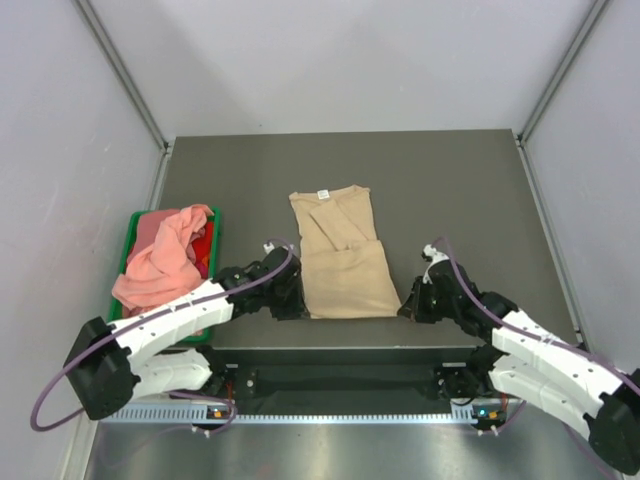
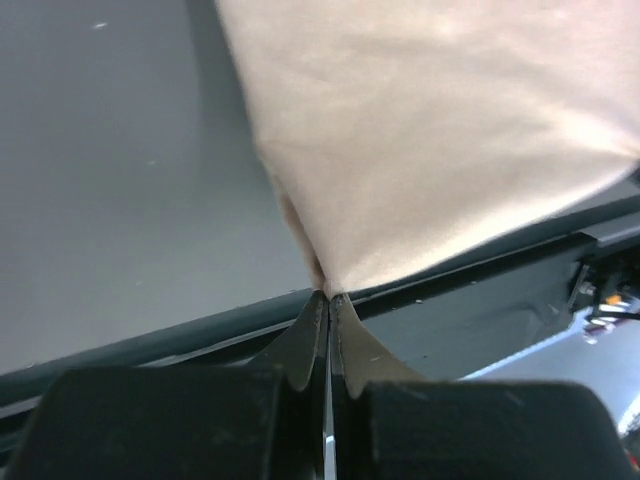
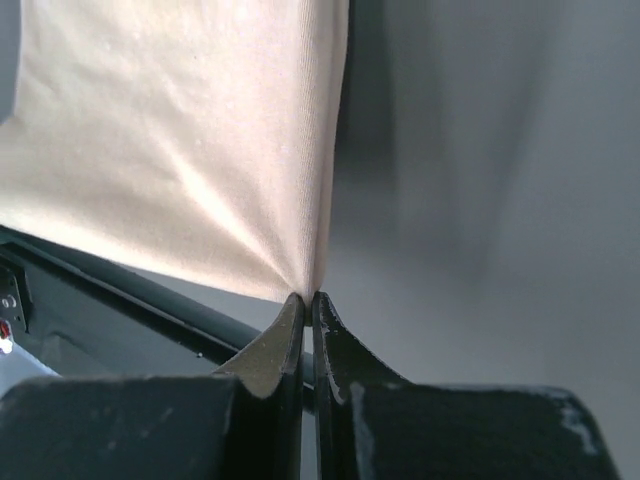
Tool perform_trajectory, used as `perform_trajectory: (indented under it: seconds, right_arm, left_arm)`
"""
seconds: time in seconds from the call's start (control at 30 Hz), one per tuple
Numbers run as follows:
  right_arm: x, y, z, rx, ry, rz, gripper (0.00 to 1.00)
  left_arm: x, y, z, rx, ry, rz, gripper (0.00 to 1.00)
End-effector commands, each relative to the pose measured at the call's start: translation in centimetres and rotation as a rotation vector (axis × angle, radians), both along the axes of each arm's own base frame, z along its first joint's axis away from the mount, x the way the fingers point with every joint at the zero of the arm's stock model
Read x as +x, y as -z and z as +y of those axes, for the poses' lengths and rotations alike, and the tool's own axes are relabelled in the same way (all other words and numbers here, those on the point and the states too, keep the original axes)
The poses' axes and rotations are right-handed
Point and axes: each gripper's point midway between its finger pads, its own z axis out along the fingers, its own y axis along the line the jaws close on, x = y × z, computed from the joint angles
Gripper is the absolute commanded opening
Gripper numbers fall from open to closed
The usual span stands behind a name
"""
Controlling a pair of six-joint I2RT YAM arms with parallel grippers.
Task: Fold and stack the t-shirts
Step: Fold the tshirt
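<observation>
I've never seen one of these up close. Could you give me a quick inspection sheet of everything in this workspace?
Surface: dark grey table, flat.
Job's things: tan t-shirt lies partly folded mid-table; pink t-shirts lie in a heap at left.
Clutter: green bin under the pink heap.
Grippers: left gripper and right gripper each shut on a near corner of the tan t-shirt.
Cables: purple cables loop off both arms.
Surroundings: plain grey walls.

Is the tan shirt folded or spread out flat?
Partly folded: tan t-shirt lies as a long strip, sleeves tucked inward; left gripper and right gripper pinch its near corners.
</observation>
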Motion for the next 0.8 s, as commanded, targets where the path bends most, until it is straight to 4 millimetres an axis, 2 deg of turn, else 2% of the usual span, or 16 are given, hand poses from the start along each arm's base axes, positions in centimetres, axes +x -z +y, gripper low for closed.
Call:
perform_trajectory:
  seconds: [0.0, 0.07, 0.13, 0.17, 0.2, 0.23, 0.27, 0.3, 0.37, 0.43, 0.53, 0.57, 0.63, 0.67, 0.73, 0.77]
  right_arm:
    - [0.5, -2.3, -0.4, -0.008, 0.023, -0.053, 0.00]
    - [1.1, -3.2, -0.6, -0.029, 0.018, -0.083, 0.00]
    - [2.2, -5.0, -0.4, -0.038, 0.024, -0.126, 0.00]
    - [2.6, -5.1, -0.2, -0.060, 0.005, -0.129, 0.00]
    - [3.5, -6.7, 0.3, -0.051, -0.004, -0.160, 0.00]
    - [4.4, -7.2, 0.2, -0.075, 0.010, -0.179, 0.00]
    - [5.0, -7.0, 0.4, -0.110, -0.014, -0.172, 0.00]
    - [6.1, -8.7, 0.9, -0.102, -0.012, -0.206, 0.00]
    - [8.4, -10.1, 1.4, -0.136, -0.018, -0.226, 0.00]
    - [10.0, -10.9, 1.6, -0.152, -0.020, -0.236, 0.00]
    - [13.6, -12.4, 2.4, -0.163, -0.031, -0.254, 0.00]
    - [15.2, -12.9, 3.2, -0.157, -0.054, -0.255, 0.00]
    - [17.3, -13.5, 3.3, -0.156, -0.056, -0.254, 0.00]
    - [19.3, -14.1, 3.9, -0.159, -0.064, -0.260, 0.00]
    - [21.1, -14.2, 3.9, -0.150, -0.073, -0.243, 0.00]
    - [22.8, -14.2, 4.4, -0.153, -0.085, -0.244, 0.00]
  left_arm:
    - [0.2, -0.7, 1.2, 0.076, -0.063, 0.028, 0.00]
    - [1.5, -1.9, 1.2, 0.108, -0.074, -0.021, 0.00]
    - [2.7, -2.9, 1.7, 0.155, -0.088, -0.073, 0.00]
    - [3.9, -4.5, 1.2, 0.148, -0.099, -0.117, 0.00]
    - [4.7, -5.3, 1.1, 0.152, -0.103, -0.146, 0.00]
    - [5.2, -5.9, 1.4, 0.174, -0.096, -0.162, 0.00]
    - [6.8, -7.3, 1.2, 0.174, -0.119, -0.193, 0.00]
    - [7.4, -7.8, 1.3, 0.180, -0.122, -0.199, 0.00]
    - [9.6, -8.7, 1.4, 0.200, -0.129, -0.217, 0.00]
    - [11.2, -9.1, 1.7, 0.216, -0.120, -0.228, 0.00]
    - [14.7, -9.6, 2.2, 0.204, -0.149, -0.233, 0.00]
    - [16.6, -10.0, 2.7, 0.193, -0.180, -0.236, 0.00]
    - [18.5, -10.4, 2.8, 0.173, -0.175, -0.252, 0.00]
    - [20.6, -10.7, 2.9, 0.161, -0.194, -0.269, 0.00]
    - [22.5, -10.7, 2.6, 0.149, -0.163, -0.282, 0.00]
    - [24.3, -10.5, 2.5, 0.150, -0.167, -0.282, 0.00]
